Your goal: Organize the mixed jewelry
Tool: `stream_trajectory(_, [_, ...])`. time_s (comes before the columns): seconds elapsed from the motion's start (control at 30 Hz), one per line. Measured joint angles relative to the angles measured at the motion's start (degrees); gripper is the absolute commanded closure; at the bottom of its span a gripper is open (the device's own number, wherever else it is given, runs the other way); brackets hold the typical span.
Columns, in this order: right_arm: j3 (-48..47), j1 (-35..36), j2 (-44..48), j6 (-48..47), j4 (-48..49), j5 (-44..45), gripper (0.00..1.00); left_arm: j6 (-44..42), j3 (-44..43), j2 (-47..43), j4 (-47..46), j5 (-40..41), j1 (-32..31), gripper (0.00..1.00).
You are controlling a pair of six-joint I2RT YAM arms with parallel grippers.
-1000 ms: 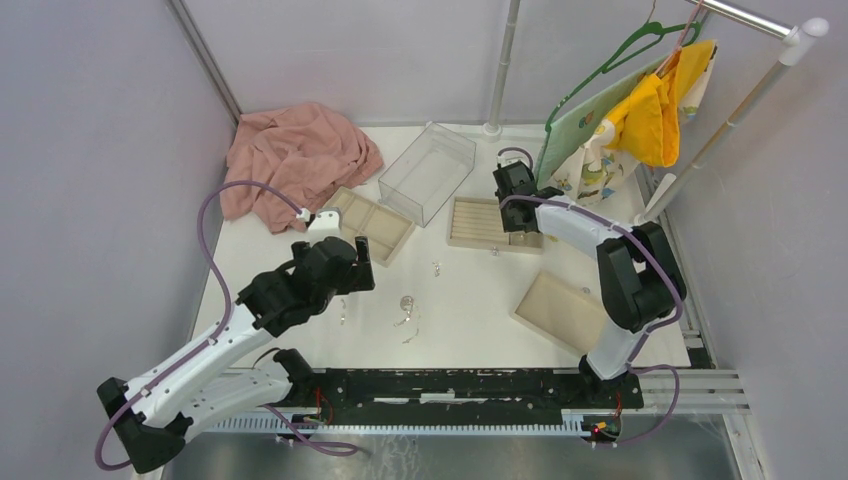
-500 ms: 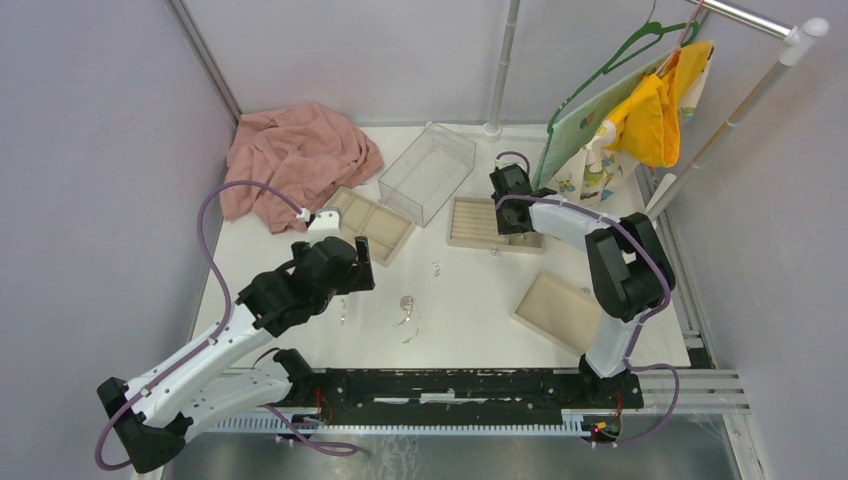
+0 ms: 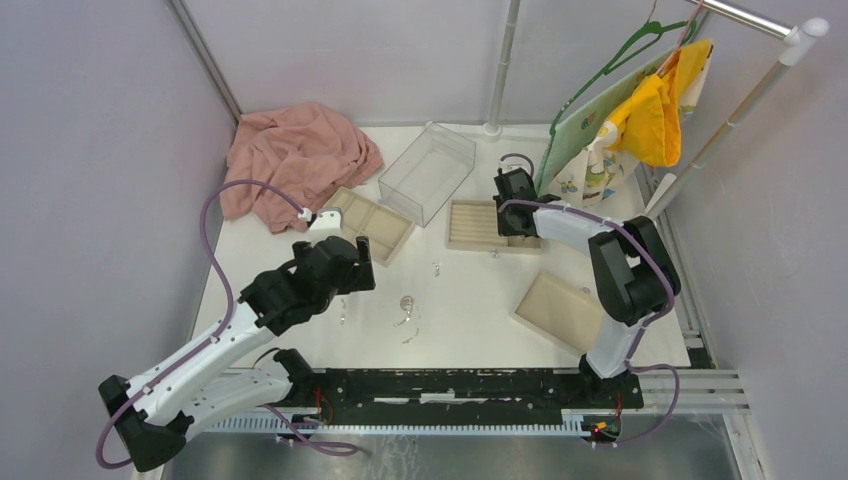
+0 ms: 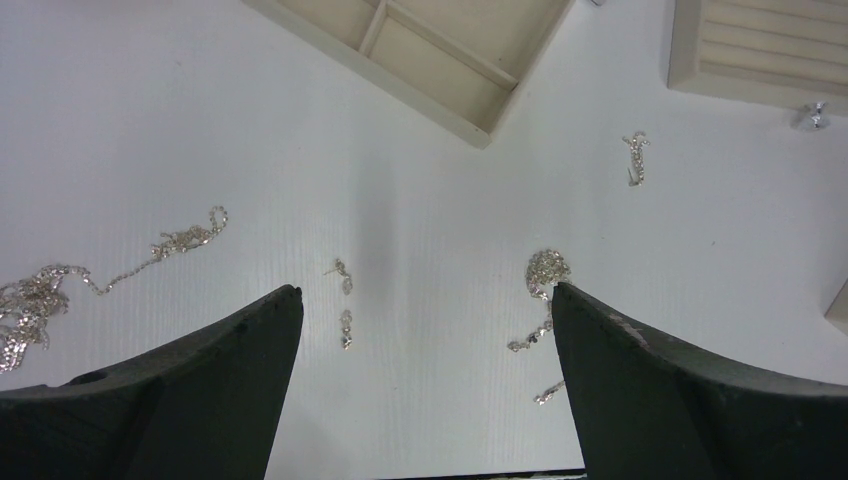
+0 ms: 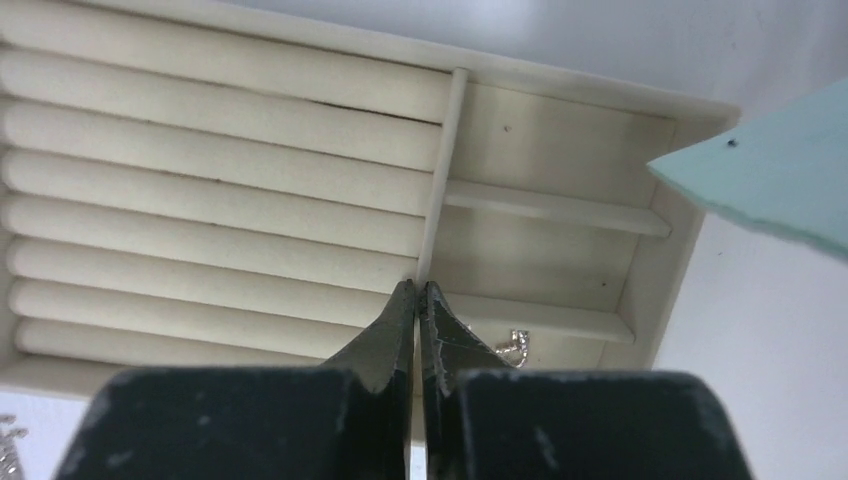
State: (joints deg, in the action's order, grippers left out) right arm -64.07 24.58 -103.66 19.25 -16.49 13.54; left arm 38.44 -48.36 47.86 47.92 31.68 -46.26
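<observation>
Small silver jewelry lies loose on the white table: a coiled chain (image 3: 406, 305) (image 4: 545, 270), two earring bits (image 4: 344, 300), a thin chain (image 4: 190, 238), a clump (image 4: 25, 300) and an earring (image 3: 436, 267) (image 4: 634, 158). My left gripper (image 3: 358, 265) (image 4: 425, 290) is open and empty above these pieces. My right gripper (image 3: 512, 205) (image 5: 418, 285) is shut, with nothing visible between its jaws, over the beige ring tray (image 3: 470, 225) (image 5: 200, 200). A small silver piece (image 5: 515, 345) lies in that tray's side compartment, beside the fingers.
A beige compartment tray (image 3: 375, 222) (image 4: 440, 50) lies left of the ring tray. A clear plastic box (image 3: 427, 170) stands behind them. A flat beige lid (image 3: 560, 310) lies at the right, a pink cloth (image 3: 295, 155) at the back left, and hung garments (image 3: 640, 110) at the back right.
My right arm has shifted slightly over the ring tray, its gripper closing fully. My left arm and the loose jewelry have not moved.
</observation>
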Motion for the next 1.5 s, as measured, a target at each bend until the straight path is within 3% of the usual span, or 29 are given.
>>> stream_trajectory(0.47, [8.57,3.21,6.21,-1.38,4.66,-4.92,1.0,0.0,0.0,0.07,0.0,-0.04,0.0,0.0])
stream_trajectory(0.8, [7.1,8.41,5.07,2.01,4.76,-4.52,0.99,-0.09,0.04,1.25,-1.46,-2.43,0.0,0.0])
stream_trajectory(0.9, [5.79,9.42,4.5,2.34,3.26,-4.11,0.78,-0.11,0.04,1.27,-1.97,-3.76,0.0,0.0])
stream_trajectory(0.93, [5.22,9.84,4.37,2.4,2.54,-3.8,0.67,-0.11,0.04,1.31,-2.01,-3.91,0.0,0.0])
stream_trajectory(1.03, [3.72,11.21,4.5,2.01,1.38,-2.6,0.55,-0.13,0.04,1.46,-1.97,-3.63,0.0,0.0])
stream_trajectory(1.33, [1.68,20.2,7.58,1.9,0.55,0.42,0.65,-0.11,0.02,1.53,-1.29,-1.27,0.0,0.0])
stream_trajectory(1.5, [-3.21,26.67,3.3,2.54,-0.17,-2.12,0.78,0.26,0.02,1.64,-1.33,-1.36,-0.02,0.0])
